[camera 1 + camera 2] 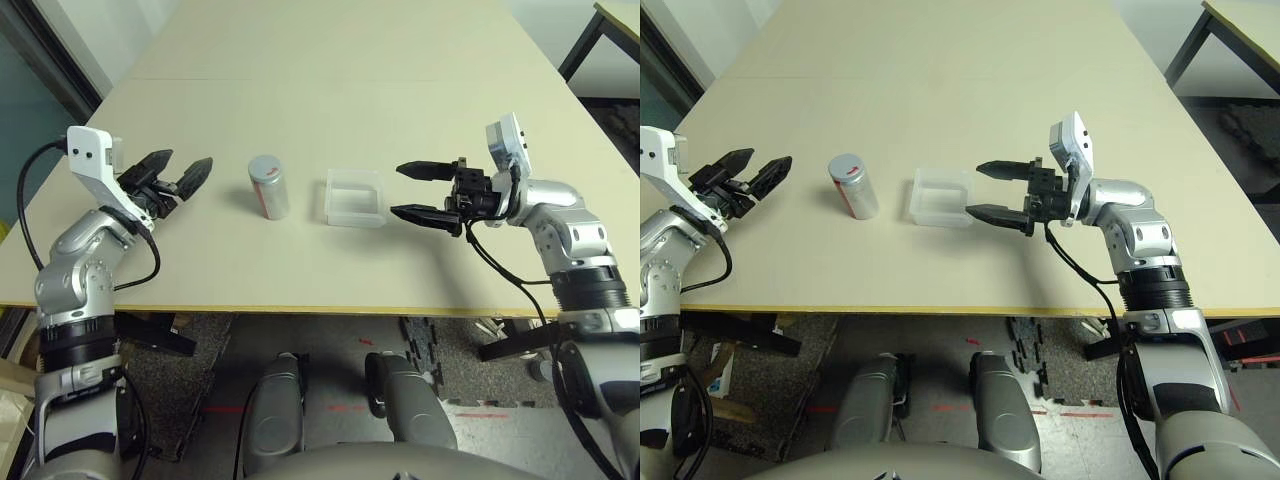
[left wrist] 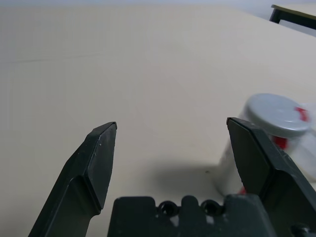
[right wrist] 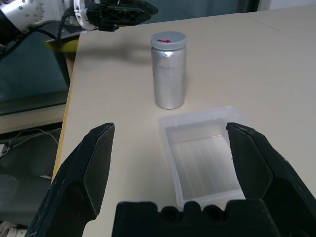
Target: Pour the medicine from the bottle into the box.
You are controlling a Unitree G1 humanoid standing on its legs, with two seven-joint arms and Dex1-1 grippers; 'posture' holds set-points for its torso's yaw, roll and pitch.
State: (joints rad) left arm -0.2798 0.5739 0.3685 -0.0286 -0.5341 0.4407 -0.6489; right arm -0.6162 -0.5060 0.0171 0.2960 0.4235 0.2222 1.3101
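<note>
Beige laminate table (image 1: 300,60) carries the job's two props side by side near its front edge: a small silver-grey cylindrical bottle (image 1: 268,186) with a round grey cap and red mark, standing upright and capped, and a shallow square box (image 1: 355,197) of clear whitish plastic, apparently empty. The robot's left tool (image 1: 183,176), black fingers spread wide and holding nothing, hovers beside the bottle, seemingly lined up to grasp it. The right tool (image 1: 418,191), equally wide and empty, faces the box from the other side, likely ready to steady it. Any medicine is presumably inside the closed bottle. Beyond them the tabletop stretches away bare.
</note>
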